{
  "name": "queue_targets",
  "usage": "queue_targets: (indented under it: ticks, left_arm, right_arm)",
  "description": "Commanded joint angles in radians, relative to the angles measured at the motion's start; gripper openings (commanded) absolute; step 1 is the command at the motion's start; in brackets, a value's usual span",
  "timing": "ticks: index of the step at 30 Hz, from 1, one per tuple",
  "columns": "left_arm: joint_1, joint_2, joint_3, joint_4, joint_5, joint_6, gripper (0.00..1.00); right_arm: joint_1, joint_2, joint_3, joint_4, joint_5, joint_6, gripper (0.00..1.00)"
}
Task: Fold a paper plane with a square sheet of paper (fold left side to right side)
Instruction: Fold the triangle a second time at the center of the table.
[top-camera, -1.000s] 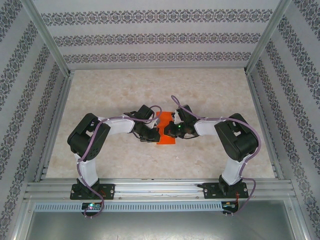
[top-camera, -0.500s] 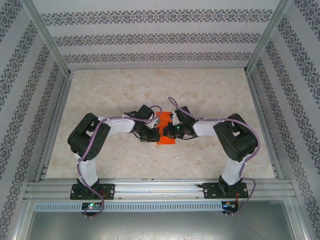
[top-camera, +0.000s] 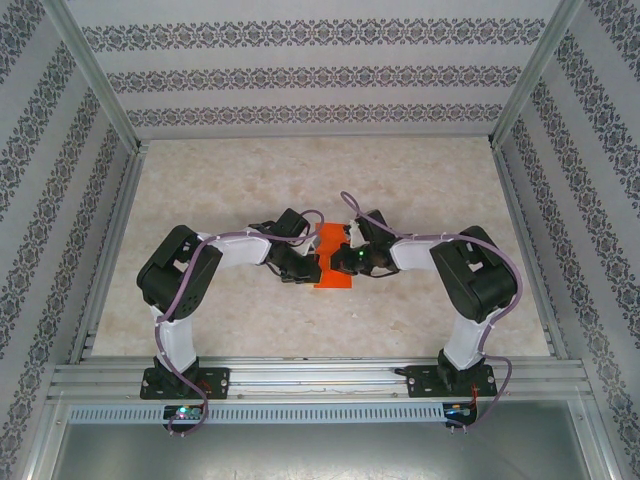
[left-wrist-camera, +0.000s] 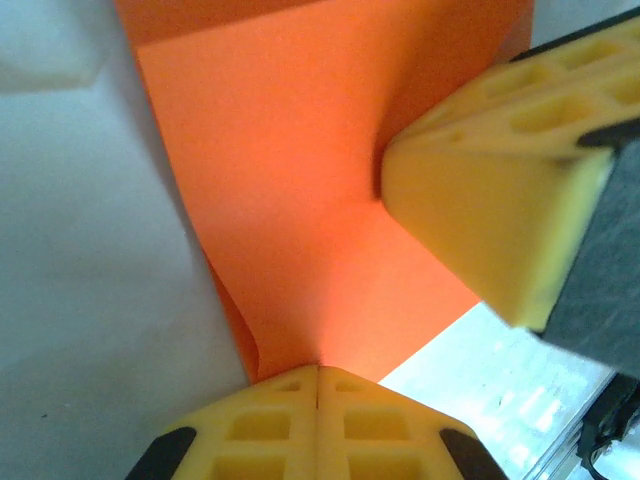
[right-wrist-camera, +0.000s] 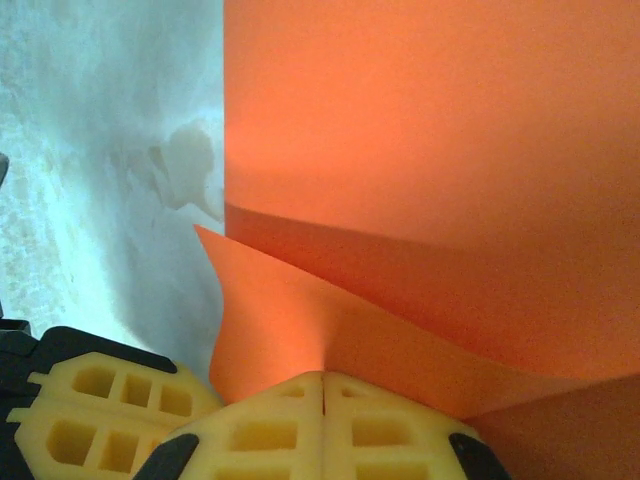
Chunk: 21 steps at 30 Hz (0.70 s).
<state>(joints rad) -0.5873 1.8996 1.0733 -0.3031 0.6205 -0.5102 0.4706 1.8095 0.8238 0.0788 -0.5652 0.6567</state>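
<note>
The square sheet of paper (top-camera: 333, 279) is bright orange-red and lies mid-table between my two arms, partly doubled over. In the left wrist view one paper (left-wrist-camera: 300, 180) edge rises off the table into my left gripper (left-wrist-camera: 318, 372), which is shut on it. The right gripper's yellow finger (left-wrist-camera: 490, 210) sits close on the right. In the right wrist view a lifted flap of the paper (right-wrist-camera: 300, 310) stands over a flat layer, and my right gripper (right-wrist-camera: 322, 380) is shut on that flap. From above, the left gripper (top-camera: 308, 268) and right gripper (top-camera: 343, 262) almost touch over the sheet.
The beige marbled tabletop (top-camera: 250, 190) stretches all round the paper. Patterned walls and aluminium posts (top-camera: 95, 75) enclose it on three sides. A metal rail (top-camera: 320, 380) carrying both arm bases runs along the near edge.
The right arm swayed slightly left and came back. The paper and both grips look the same.
</note>
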Motion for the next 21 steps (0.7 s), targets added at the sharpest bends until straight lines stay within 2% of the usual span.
queue_targets:
  ticks: [1, 21]
  left_arm:
    - [0.008, 0.049, -0.022, -0.102, -0.074, -0.013, 0.03]
    - [0.011, 0.050, -0.027, -0.090, -0.068, -0.014, 0.03]
  right_arm:
    - [-0.055, 0.039, 0.012, -0.066, 0.106, -0.050, 0.00]
    - [-0.246, 0.081, 0.105, -0.122, 0.096, -0.119, 0.00]
